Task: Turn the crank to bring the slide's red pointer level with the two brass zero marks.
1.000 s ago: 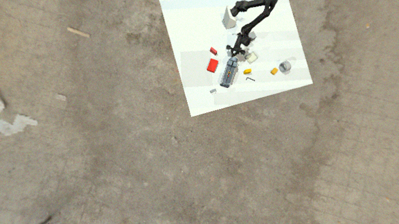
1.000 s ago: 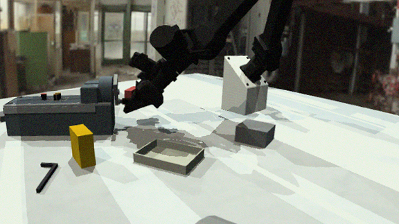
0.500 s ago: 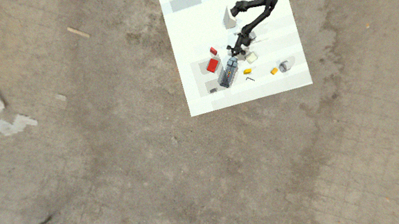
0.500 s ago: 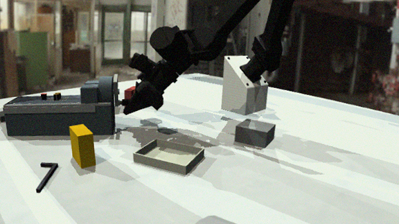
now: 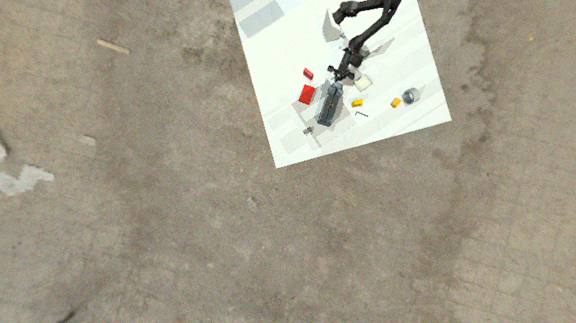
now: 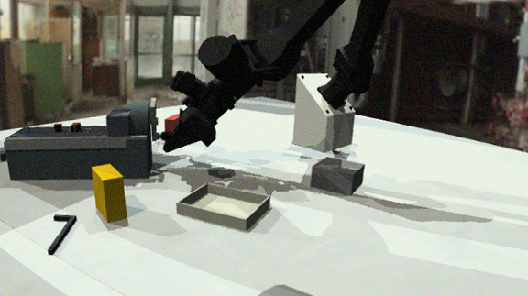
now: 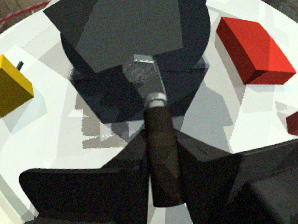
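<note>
The machine (image 5: 331, 104) (image 6: 76, 155) is a long dark grey box lying on the white table (image 6: 430, 165). On its top a small red pointer (image 6: 58, 127) stands a little to the left of a brass mark (image 6: 75, 127), not level with it. The crank is at the machine's right end. In the wrist view its grey arm (image 7: 147, 76) runs down from the round end housing (image 7: 133, 16) to a dark cylindrical handle (image 7: 162, 156). My gripper (image 5: 337, 76) (image 6: 167, 144) (image 7: 156, 133) is shut on this handle.
A yellow block (image 6: 109, 192) (image 7: 9, 86) and a black L-shaped key (image 6: 62, 232) lie in front of the machine. A shallow grey tray (image 6: 213, 217), a grey block (image 6: 337, 175) and a white wedge stand (image 6: 317, 113) are to the right. A red block (image 7: 256, 50) (image 6: 172, 122) lies behind the crank.
</note>
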